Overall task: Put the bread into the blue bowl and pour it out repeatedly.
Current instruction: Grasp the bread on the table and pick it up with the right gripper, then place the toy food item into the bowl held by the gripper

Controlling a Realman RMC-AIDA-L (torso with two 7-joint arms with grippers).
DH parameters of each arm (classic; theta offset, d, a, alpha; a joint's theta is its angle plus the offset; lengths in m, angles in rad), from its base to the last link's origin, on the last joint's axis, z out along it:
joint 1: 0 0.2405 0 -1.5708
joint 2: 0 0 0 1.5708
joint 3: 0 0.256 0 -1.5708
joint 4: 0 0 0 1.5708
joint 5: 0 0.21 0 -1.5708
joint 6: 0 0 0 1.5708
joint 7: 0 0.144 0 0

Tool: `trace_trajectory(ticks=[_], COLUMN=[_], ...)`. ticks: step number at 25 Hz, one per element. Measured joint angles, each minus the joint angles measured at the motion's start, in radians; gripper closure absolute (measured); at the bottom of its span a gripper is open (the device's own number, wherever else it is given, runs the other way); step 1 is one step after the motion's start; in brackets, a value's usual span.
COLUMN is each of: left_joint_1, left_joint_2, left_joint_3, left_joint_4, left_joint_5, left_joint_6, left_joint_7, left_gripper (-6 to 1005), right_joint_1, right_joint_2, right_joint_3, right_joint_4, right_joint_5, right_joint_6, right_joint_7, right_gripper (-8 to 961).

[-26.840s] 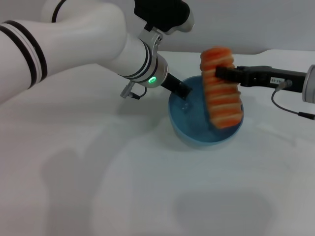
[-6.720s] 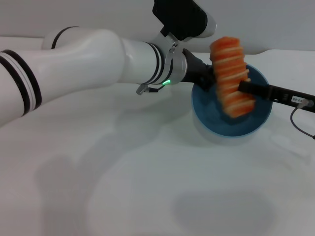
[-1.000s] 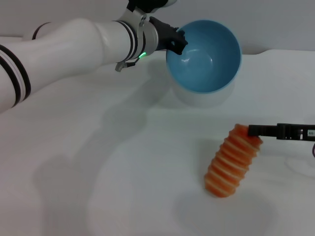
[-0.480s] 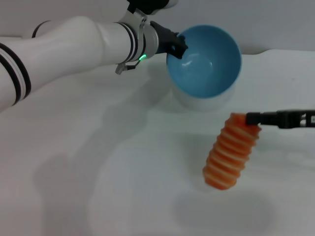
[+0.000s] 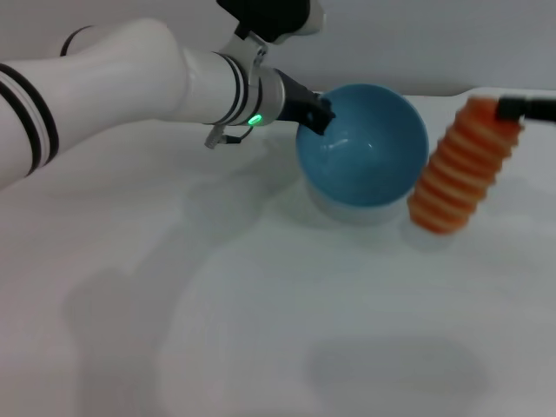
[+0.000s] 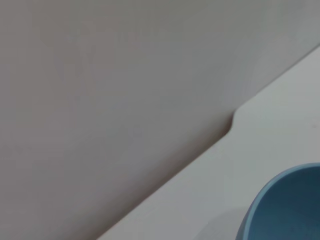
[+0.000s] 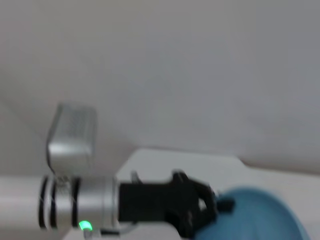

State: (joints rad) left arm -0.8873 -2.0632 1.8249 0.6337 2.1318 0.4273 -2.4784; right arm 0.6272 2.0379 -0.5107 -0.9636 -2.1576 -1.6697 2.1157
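Head view: bread (image 5: pixel 458 169) hangs from right jaws (image 5: pixel 506 108), beside blue bowl (image 5: pixel 362 144)

L arm reaches across, its gripper (image 5: pixel 319 113) clamped at far centre. R gripper (image 5: pixel 506 108) at right edge, prob. closed too.

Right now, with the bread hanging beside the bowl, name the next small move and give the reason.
Probably carry the bread sideways toward the robot's left until it hangs over the blue bowl, then lower it in. The right tool grips the loaf's top end, and the loaf hangs just outside the bowl's rim. The left tool holds the opposite rim, and the bowl looks empty.
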Motion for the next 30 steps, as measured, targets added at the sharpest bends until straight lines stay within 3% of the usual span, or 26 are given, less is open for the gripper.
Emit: trace_trajectory(ticks=[9,13,20,30], left_joint_1=[-0.035,-0.028,-0.026,-0.020], left_joint_2=[-0.010,-0.011,-0.014,-0.013], left_joint_3=[0.030,0.085,0.091,0.090], left_joint_4=[0.039,0.084,0.098,0.090], left_joint_5=[-0.006,-0.007,-0.007,-0.008], left_joint_6=[0.128,0.127,0.116,0.101], left_joint_7=[-0.046,-0.075,-0.079,-0.079], left_gripper=[999,999,1000,1001], right_joint_1=[0.018,0.022,0.048,0.034], right_joint_2=[-0.008,-0.007,-0.021,0.001], right_joint_3=[0.013,-0.004,-0.010,-0.013], right_joint_4=[-0.016,0.061,0.244,0.290], right_joint_5=[0.065,0.068,0.077,0.081], right_joint_6=[0.028,0.074,0.134,0.203], right_joint_7=[0.000,-0.026,-0.065,-0.153], right_gripper=[929,931,921,877])
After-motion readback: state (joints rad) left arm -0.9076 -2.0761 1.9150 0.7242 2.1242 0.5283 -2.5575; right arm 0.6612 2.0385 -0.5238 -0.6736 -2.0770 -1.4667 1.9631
